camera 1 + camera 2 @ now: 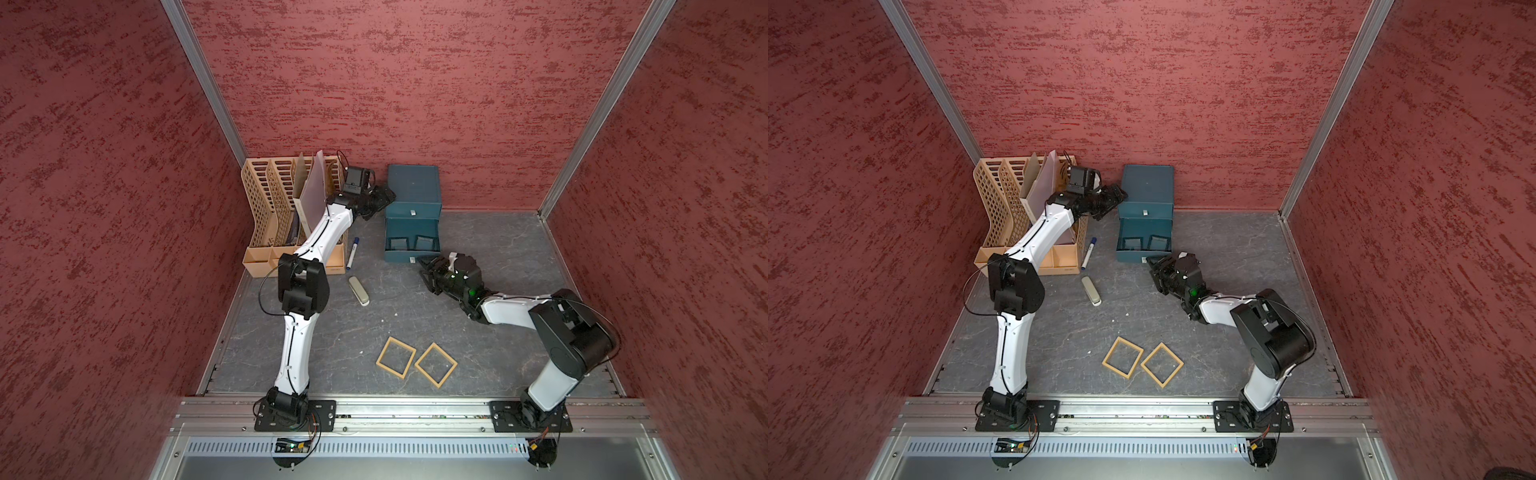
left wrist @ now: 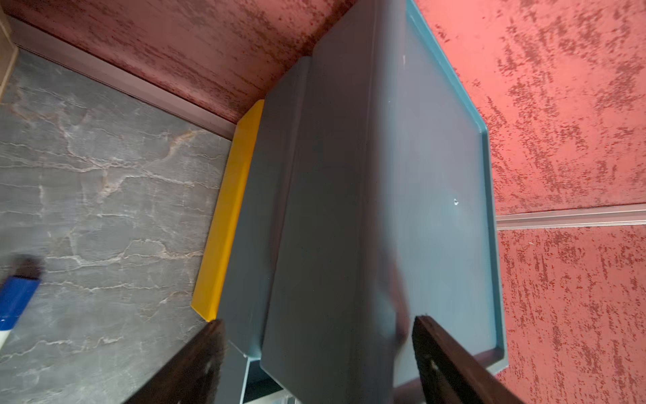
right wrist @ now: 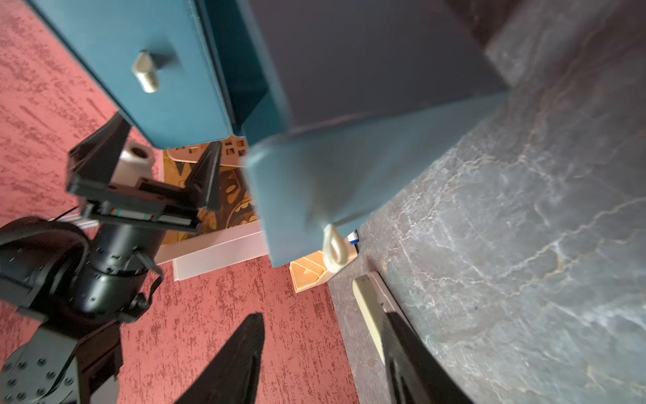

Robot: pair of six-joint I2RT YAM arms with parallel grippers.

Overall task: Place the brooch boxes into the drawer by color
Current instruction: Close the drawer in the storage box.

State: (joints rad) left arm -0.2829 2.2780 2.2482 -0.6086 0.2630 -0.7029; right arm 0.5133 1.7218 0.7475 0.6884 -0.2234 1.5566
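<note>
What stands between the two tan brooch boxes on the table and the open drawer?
No object: the tabletop between the tan boxes and the open drawer is bare. Only the right gripper sits at the drawer's front, by its pull. The grey-green block lies off to the side.

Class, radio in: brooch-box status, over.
Left gripper open beside chest; right gripper open at pull of open drawer. Two black boxes inside, two tan boxes on table. Nothing blocking.

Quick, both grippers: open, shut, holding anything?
Left gripper: open, jaws astride the dark teal two-drawer chest's upper edge.
Right gripper: open, empty, facing the small silver pull of the pulled-out drawer.
</note>
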